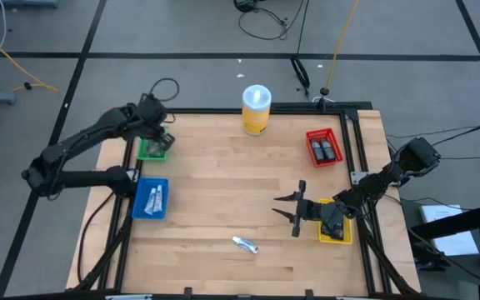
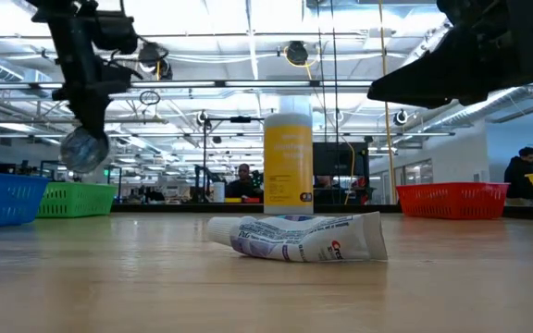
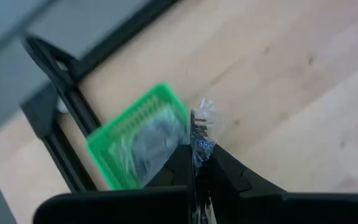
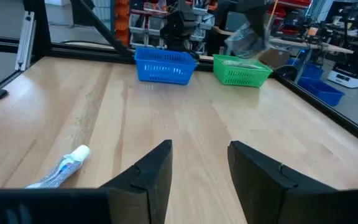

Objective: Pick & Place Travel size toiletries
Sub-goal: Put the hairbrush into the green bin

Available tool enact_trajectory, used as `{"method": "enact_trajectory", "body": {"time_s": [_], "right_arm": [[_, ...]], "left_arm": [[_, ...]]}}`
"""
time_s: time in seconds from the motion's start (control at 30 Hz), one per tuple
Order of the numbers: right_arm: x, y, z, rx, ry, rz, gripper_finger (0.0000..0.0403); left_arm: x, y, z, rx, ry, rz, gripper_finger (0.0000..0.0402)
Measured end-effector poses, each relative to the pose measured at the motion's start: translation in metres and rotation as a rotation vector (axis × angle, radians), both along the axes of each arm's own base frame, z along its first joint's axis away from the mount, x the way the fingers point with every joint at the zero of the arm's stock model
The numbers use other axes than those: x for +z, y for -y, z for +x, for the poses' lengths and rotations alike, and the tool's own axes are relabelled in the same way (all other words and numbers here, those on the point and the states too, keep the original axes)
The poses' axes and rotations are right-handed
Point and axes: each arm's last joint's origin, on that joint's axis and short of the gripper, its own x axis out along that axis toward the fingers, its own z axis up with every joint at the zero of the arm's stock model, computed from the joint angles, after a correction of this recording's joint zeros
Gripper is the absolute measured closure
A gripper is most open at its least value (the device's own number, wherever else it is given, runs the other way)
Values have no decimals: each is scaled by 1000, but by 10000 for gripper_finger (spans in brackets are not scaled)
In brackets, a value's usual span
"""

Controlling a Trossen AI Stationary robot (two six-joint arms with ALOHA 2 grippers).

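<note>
Above the green bin (image 1: pixel 152 148) at the table's (image 1: pixel 223 192) ten o'clock edge, the left hand (image 1: pixel 163 138) pinches a clear-wrapped grey packet (image 3: pixel 202 129) between its pressed-together fingers, the packet hanging over the bin, which already holds similar packets. In the low view the same packet (image 2: pixel 85 148) dangles well above the table surface. Just below, at nine o'clock, the blue bin (image 1: pixel 150 198) carries white tubes. A lone white tube (image 1: pixel 245 244) lies flat on the bare wood at six o'clock, well apart from every bin; the low view shows it on its side, cap toward the left. The right hand (image 1: pixel 287 210) hovers near four o'clock with its fingers partly open and gripping nothing, just beside the yellow bin (image 1: pixel 337 232), pointing across the table toward the tube. At two o'clock the red bin (image 1: pixel 324 147) holds small black bottles. A tall yellow canister (image 1: pixel 256 109) with a white lid stands upright at twelve o'clock.
</note>
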Motion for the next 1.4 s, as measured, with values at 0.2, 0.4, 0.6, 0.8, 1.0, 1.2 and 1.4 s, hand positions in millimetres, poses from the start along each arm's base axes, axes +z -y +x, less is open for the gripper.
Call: {"method": "enact_trajectory", "body": {"time_s": [0.2,0.4,0.6,0.8,1.0,1.2,1.4], "right_arm": [[0,0,0,-2,2,14,255],[0,0,0,-2,2,14,257],[0,0,0,-2,2,14,259],[0,0,0,-2,2,15,258],[-1,-1,0,15,-3,31,257],[-1,-1,0,16,-3,32,257],[0,-1,0,18,1,27,257]], "left_arm": [[-5,-10,-25,42,-19,-138,356],[-12,-17,-39,92,3,-193,348],[-12,-18,-41,28,87,-251,347],[-12,-24,-42,22,170,-267,347],[-26,-31,-45,31,141,-295,346],[-35,-33,-44,1,136,-279,341],[-35,-33,-44,-30,125,-272,275]]}}
